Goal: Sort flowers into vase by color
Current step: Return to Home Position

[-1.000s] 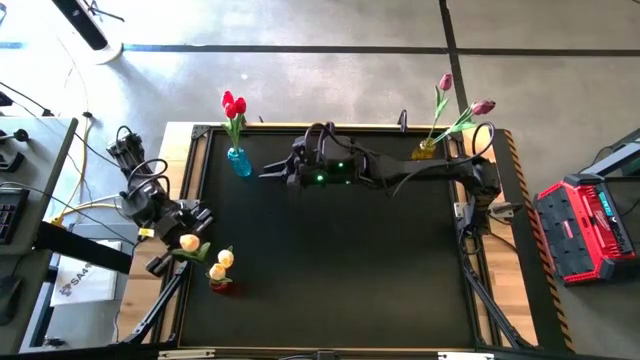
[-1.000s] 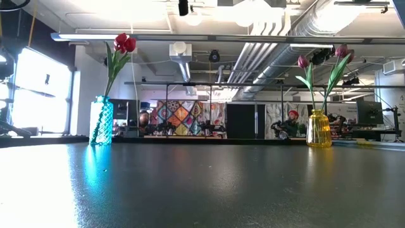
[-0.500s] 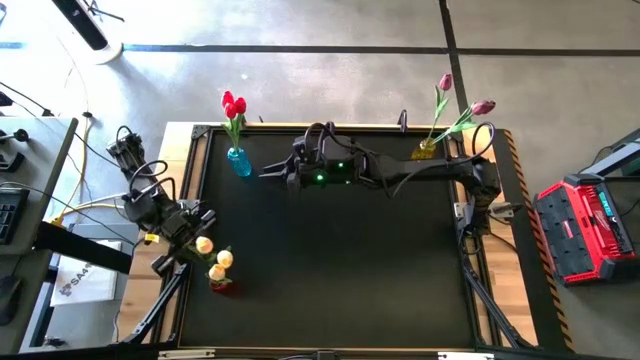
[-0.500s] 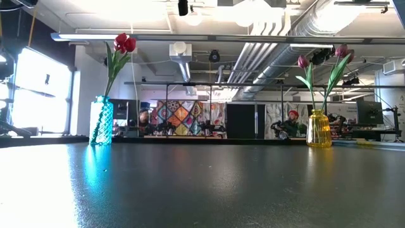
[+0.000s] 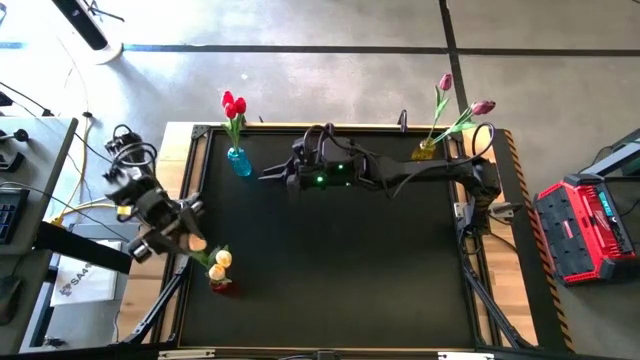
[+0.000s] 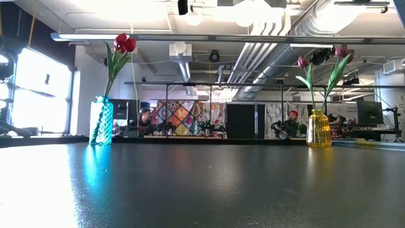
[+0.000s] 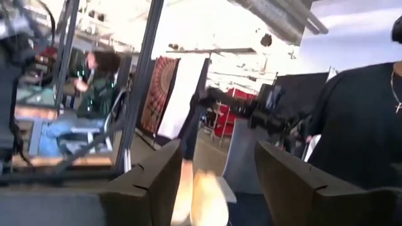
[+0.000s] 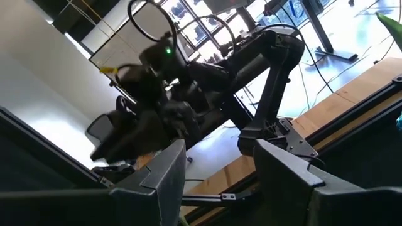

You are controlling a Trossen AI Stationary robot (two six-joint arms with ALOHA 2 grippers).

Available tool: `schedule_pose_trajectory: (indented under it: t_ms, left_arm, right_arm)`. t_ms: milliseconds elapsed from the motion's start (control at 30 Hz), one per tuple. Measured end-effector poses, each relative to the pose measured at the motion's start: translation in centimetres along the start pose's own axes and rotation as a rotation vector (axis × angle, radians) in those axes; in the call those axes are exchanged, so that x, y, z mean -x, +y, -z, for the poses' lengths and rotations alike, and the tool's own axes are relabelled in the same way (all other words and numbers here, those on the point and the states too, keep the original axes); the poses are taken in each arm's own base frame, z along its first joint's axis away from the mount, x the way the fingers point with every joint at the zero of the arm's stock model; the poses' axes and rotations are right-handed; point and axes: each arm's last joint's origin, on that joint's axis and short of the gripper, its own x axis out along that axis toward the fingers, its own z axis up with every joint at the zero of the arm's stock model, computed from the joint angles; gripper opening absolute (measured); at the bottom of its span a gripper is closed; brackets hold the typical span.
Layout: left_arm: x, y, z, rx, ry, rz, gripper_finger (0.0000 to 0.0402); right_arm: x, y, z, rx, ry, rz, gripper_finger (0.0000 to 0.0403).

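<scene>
Left end effector [image 5: 186,235] apart, beside yellow flowers [image 5: 222,260]; right end effector [image 5: 268,173] apart, near blue vase [image 5: 239,163].

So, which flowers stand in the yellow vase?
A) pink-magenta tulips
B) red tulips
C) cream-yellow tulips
A: in the low view the yellow vase holds the pink-magenta tulips, while the red tulips stand in the teal vase.

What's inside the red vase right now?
Yellow tulips: two heads show clearly above the red vase, and a third is partly covered by the open left gripper. The stems inside the vase are hidden from above.
</scene>
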Motion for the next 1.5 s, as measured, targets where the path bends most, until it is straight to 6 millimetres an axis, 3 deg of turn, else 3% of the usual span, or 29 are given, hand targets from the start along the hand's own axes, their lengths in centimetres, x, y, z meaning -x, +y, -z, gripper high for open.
schedule_pose_trajectory:
  t_ms: [267, 567, 833, 1200, 1500]
  left_arm:
    - [0.4, -0.1, -3.2, -0.07, -0.036, -0.084, 0.022]
    - [0.5, 0.2, -5.2, -0.091, 0.018, -0.326, 0.0221]
    - [0.4, -0.1, -7.3, -0.057, -0.011, -0.346, 0.021]
    - [-3.4, -0.9, -8.4, -0.103, 0.026, -0.426, 0.0209]
    - [-7.6, 1.0, -8.4, -0.096, 0.086, -0.438, 0.0209]
  right_arm:
    - [0.0, 0.6, 0.3, 0.023, 0.0, -0.018, 0.0176]
    - [0.0, 0.8, 0.5, 0.023, 0.033, -0.059, 0.0176]
    - [0.0, 1.5, 0.0, 0.032, -0.006, -0.141, 0.0176]
    - [0.1, 3.4, 1.0, 0.054, -0.001, -0.23, 0.0131]
    - [0.2, 5.8, 3.1, 0.108, 0.047, -0.277, 0.008]
